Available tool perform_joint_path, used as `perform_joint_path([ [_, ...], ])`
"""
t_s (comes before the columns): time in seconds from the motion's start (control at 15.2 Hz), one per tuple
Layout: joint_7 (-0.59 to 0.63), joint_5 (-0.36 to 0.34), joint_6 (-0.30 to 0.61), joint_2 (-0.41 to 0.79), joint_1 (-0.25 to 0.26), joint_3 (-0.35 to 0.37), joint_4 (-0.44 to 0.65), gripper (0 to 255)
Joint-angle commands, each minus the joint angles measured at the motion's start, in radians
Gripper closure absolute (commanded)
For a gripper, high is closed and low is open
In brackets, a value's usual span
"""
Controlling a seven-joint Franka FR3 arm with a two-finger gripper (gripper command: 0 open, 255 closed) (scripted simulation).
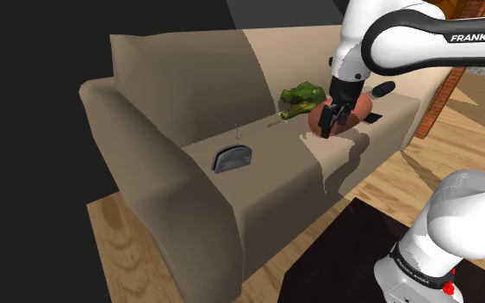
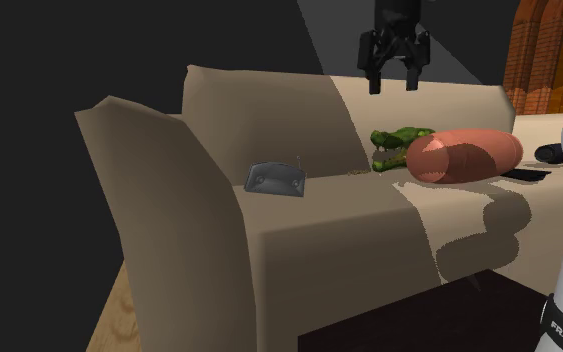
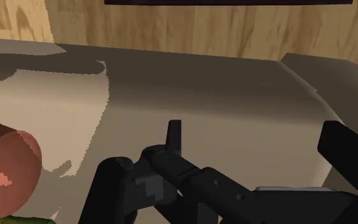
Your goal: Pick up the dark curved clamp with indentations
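Gripper: open, the 2 black fingers stand apart w/ nothing btwn them. It hangs in the air above the sofa seat, pointing down.
Gripper pos: over the seat's far end from the clamp, abt above the green toy and cylinder. In shoulder view it overlaps the cylinder.
Clamp: dark grey, curved top, flat base, small dents on its face. Sits upright on the seat at the armrest end, just beside the armrest's inner side, toward the backrest in 2nd ext view. Untouched, well apart from gripper.
Sofa: beige, 1 big armrest at shoulder view's left. A lighter patch runs across the seat's other half.
Green toy: lumpy, lies on the seat near the backrest, touching or just beside the cylinder, can't tell which.
Cylinder: reddish-brown, on its side on the lighter patch. Its round end also shows in wrist view.
Flat black item: on the seat past the cylinder, near that end's edge.
Black oval item: just behind the flat one.
Floor: light wood, w/ a dark rug in front of the sofa.
Brick wall: beyond the sofa's far end.
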Motion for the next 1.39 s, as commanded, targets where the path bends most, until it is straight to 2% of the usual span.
perform_joint_path([
  [0.0, 0.000, 0.000, 0.000, 0.000, 0.000, 0.000, 0.000, 0],
  [0.33, -0.237, -0.040, 0.152, 0.164, 0.036, -0.095, 0.032, 0],
  [0.66, -0.472, -0.041, 0.278, 0.353, 0.083, -0.174, 0.109, 0],
  [0.99, -0.712, 0.001, 0.368, 0.550, 0.131, -0.227, 0.222, 0],
  [1.32, -0.951, 0.070, 0.418, 0.745, 0.162, -0.243, 0.363, 0],
])
